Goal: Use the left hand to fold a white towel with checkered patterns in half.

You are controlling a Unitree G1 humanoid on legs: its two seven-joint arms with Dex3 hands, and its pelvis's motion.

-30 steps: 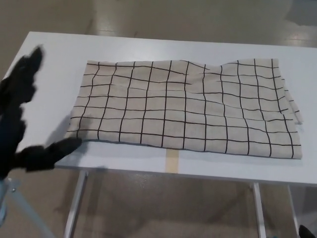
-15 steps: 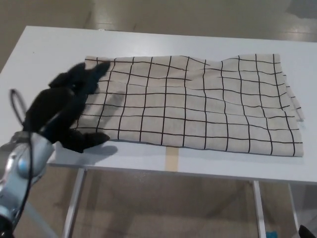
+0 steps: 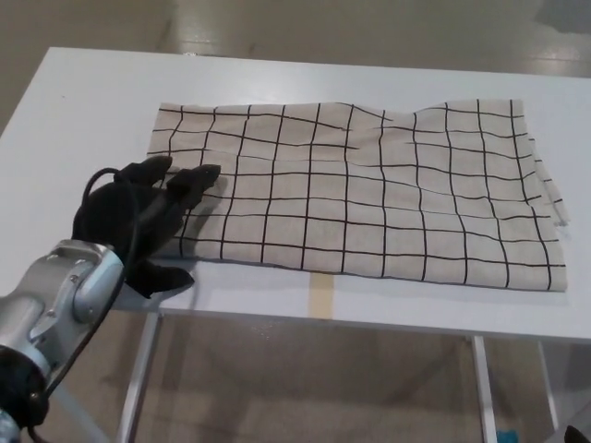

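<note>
Towel: the white towel (image 3: 360, 194) with a black checkered grid lies spread out on the desk, its long side running left to right; it covers most of the middle and right of the desktop.
Towel surface: mostly flat, with shallow ripples near the top middle and some bunched layers showing at the right edge, where a lower layer peeks out.
Towel near edge: it runs close to the front edge of the desk, parallel to it, with a narrow strip of bare desktop between.
Left hand: the black left hand (image 3: 138, 217) hovers over the towel's lower left corner, fingers (image 3: 199, 178) apart and stretched out above the cloth, pointing to the right and away from the robot; the thumb (image 3: 166, 277) sticks out below, over the bare desk edge. It grips nothing; the cloth beneath it is not lifted.
Left forearm: a silver-grey forearm (image 3: 55, 305) with a thin black cable (image 3: 88, 337) looping along it comes in from the lower left corner.
Right hand: it does not show in the head view.
Desk: a white desk (image 3: 92, 101) on thin metal legs (image 3: 140, 388), with a short strip of tan tape (image 3: 320, 297) at its front edge.
Floor: grey-beige floor (image 3: 305, 378) shows beneath and beyond.
</note>
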